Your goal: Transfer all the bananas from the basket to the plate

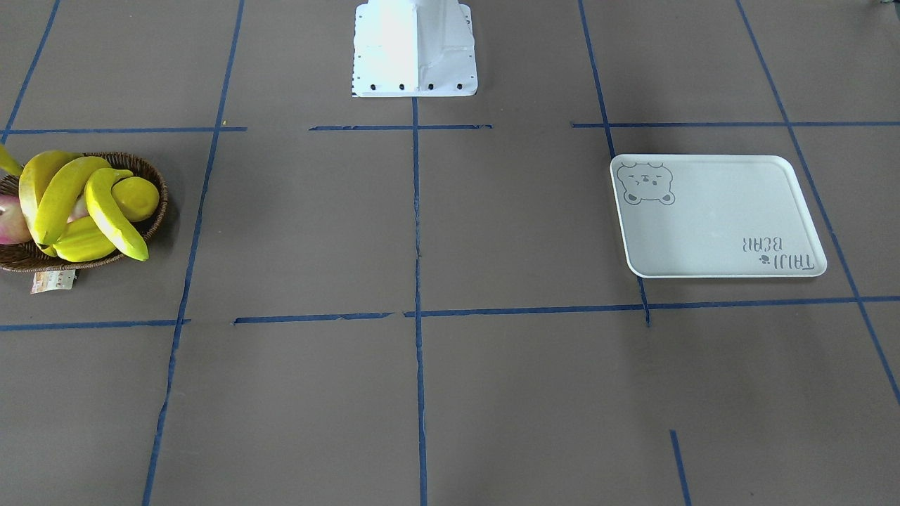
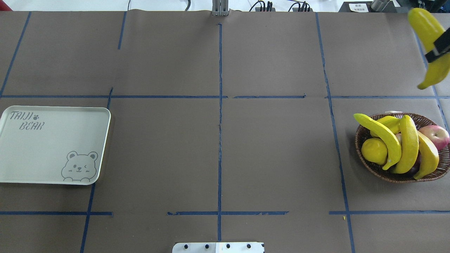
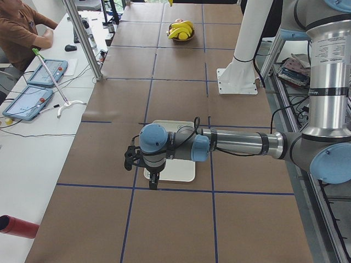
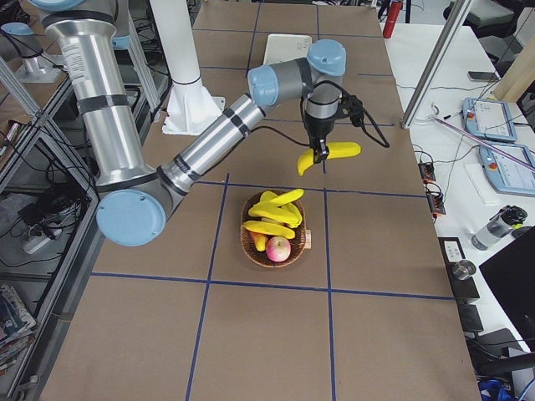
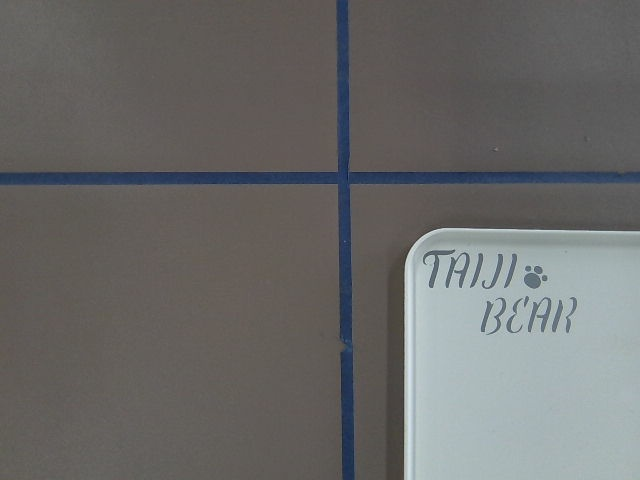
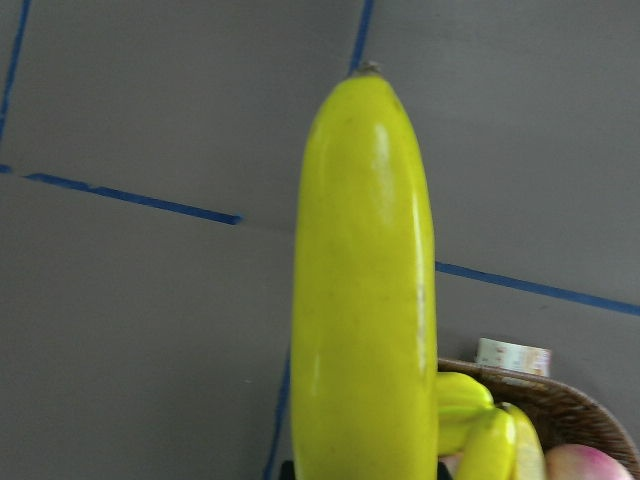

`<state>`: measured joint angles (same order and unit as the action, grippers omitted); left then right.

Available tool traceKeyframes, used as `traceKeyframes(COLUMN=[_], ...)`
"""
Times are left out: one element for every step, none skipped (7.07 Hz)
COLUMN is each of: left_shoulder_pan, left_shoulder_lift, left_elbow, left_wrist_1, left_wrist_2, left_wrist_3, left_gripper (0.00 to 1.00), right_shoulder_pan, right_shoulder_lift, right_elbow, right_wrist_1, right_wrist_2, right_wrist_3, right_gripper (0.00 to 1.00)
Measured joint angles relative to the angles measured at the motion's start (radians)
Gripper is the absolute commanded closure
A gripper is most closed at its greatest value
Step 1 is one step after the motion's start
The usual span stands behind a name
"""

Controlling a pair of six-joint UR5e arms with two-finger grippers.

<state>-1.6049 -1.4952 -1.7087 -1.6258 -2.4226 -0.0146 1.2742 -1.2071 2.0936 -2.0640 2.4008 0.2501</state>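
Observation:
My right gripper [image 2: 437, 49] is shut on one yellow banana [image 2: 427, 31] and holds it in the air beyond the basket [image 2: 362, 158]; the right wrist view shows this banana [image 6: 365, 280] close up. The brown wicker basket holds four more bananas [image 2: 407, 144], piled across other fruit. The pale plate [image 2: 42, 147] with its bear print lies bare at the table's other end. My left gripper [image 3: 153, 183] hangs over the plate's near edge [image 3: 175, 174]; I cannot tell whether it is open or shut. The left wrist view shows the plate's corner [image 5: 530, 400].
A lemon [image 2: 374, 151] and a red apple [image 2: 436, 135] share the basket, and a paper tag [image 1: 53, 281] hangs at its rim. The white robot base [image 1: 415, 49] stands mid-table. A person sits at a side bench with tablets [image 3: 46, 71].

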Motion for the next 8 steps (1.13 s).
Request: traceKeyframes(left_shoulder_pan=[0.007, 0.036, 0.091, 0.162, 0.224, 0.278, 0.334, 0.401], left_shoulder_lift=[-0.010, -0.018, -0.030, -0.058, -0.097, -0.144, -0.196, -0.257], left_elbow=[0.004, 0.008, 0.011, 0.012, 0.013, 0.016, 0.019, 0.019], left_wrist_1=[-0.061, -0.154, -0.266, -0.381, -0.473, -0.556, -0.631, -0.693], left_wrist_2=[-0.004, -0.009, -0.013, -0.014, -0.014, -0.010, -0.003, 0.009], left_wrist_3=[-0.040, -0.126, -0.262, -0.443, -0.609, -0.760, -0.903, -1.061], left_gripper=[0.00, 0.00, 0.00, 0.00, 0.00, 0.00, 0.00, 0.00], right_shoulder_pan=[-0.101, -0.207, -0.317, -0.419, -0.496, -0.560, -0.618, -0.669], right_shoulder_lift=[0.051, 0.072, 0.080, 0.085, 0.099, 0.126, 0.153, 0.174], right_elbow=[0.001, -0.005, -0.021, -0.035, -0.043, -0.046, -0.047, -0.047], right_wrist_1=[0.072, 0.226, 0.410, 0.558, 0.637, 0.673, 0.694, 0.709], right_wrist_2=[0.008, -0.012, -0.077, -0.162, -0.229, -0.294, -0.365, -0.431], right_wrist_3=[0.149, 0.354, 0.566, 0.732, 0.841, 0.925, 0.986, 1.025], right_gripper=[0.97, 0.97, 0.97, 0.97, 0.97, 0.97, 0.97, 0.97])
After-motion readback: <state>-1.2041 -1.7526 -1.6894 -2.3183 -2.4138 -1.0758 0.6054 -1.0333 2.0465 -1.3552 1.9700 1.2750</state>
